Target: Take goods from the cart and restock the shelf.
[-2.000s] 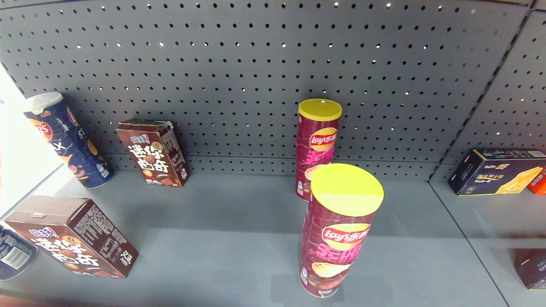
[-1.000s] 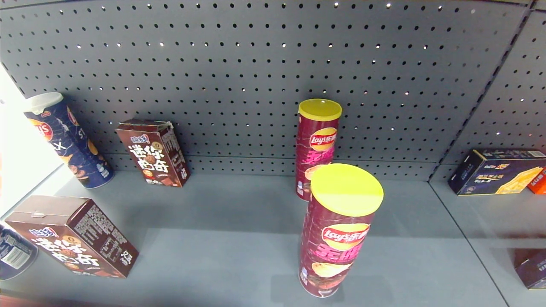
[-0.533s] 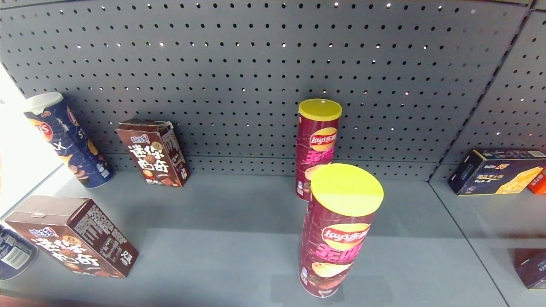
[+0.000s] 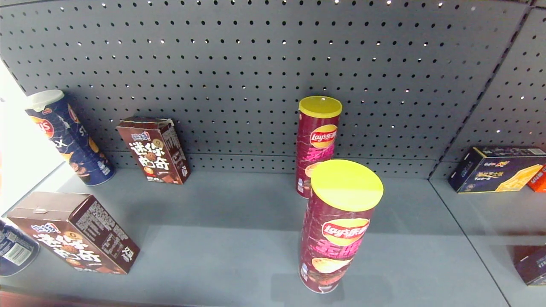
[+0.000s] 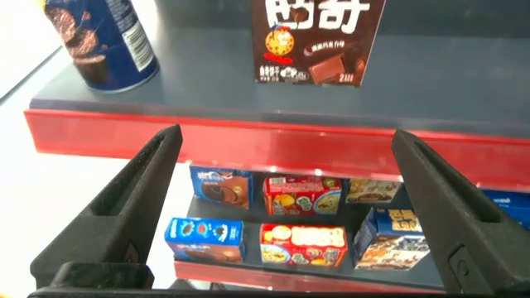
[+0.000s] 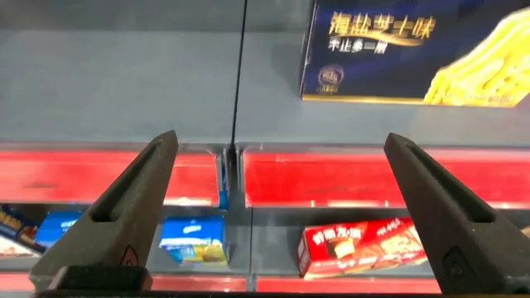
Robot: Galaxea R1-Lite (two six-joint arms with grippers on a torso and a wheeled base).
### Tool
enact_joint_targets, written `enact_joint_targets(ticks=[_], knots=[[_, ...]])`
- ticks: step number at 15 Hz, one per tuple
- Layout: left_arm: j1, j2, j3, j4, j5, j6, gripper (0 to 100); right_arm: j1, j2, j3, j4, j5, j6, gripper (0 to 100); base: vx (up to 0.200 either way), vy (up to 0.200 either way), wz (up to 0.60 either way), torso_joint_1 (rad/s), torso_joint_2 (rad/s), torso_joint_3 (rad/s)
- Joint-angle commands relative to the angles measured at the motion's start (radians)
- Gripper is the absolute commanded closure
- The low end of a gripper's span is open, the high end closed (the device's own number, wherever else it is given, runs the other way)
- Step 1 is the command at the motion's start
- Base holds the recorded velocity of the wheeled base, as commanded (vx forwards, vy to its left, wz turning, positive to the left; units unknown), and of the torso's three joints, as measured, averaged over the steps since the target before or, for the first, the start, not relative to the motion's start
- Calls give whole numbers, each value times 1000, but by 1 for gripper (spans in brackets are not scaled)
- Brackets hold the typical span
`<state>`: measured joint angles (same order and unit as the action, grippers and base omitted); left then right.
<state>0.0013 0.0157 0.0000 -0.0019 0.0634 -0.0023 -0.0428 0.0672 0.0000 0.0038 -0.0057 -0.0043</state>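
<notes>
Grey steel shelf [image 4: 239,251], pegboard back panel [image 4: 239,55], red strip [image 5: 248,141] along the front lip. Taking 12 o'clock as the back panel, seen from the aisle:

- Maroon chip can [image 4: 337,226], yellow lid, upright near the front, roughly 5 o'clock from deck centre.
- Second maroon can [image 4: 318,145], same lid, upright at 12 o'clock from the first, close to the back panel. Can't tell whether the two touch.
- Brown cookie box [image 4: 155,151] standing at 11 by the back panel.
- Blue chip can [image 4: 68,138], white lid, at 10 in the far left corner.
- Second brown cookie box [image 4: 72,232] at 8 near the front lip, with another blue can [image 4: 15,249] just beside it at 9.
- Neighbouring bay at 3: dark blue box [image 4: 497,169] lying flat near the back, orange box [image 4: 538,179] at its right end, and a dark box [image 4: 531,264] nearer the front.

Left hand [image 5: 287,141]: fingers spread wide, gripping nothing, held out in front of the red strip, facing the front brown box and the blue can beside it. Small snack boxes [image 5: 302,244] sit on the lower shelf beneath.

Right hand [image 6: 281,142]: also spread wide and empty, in front of the lip where the two bays meet, with the dark blue box on the deck beyond it. A red box [image 6: 364,244] and a blue box [image 6: 195,240] sit on the lower shelf.
</notes>
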Motion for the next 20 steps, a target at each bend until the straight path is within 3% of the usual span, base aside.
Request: enact_joint_targets(ticks=[1,20], knots=[[0,0,0,-1,-1,-1,0,0,3,0,-1,0,0,0,0,0,0,0,0,0],[0,0,0,-1,3,-1,0,0,3,0,-1,0,0,0,0,0,-32,0,0,0]])
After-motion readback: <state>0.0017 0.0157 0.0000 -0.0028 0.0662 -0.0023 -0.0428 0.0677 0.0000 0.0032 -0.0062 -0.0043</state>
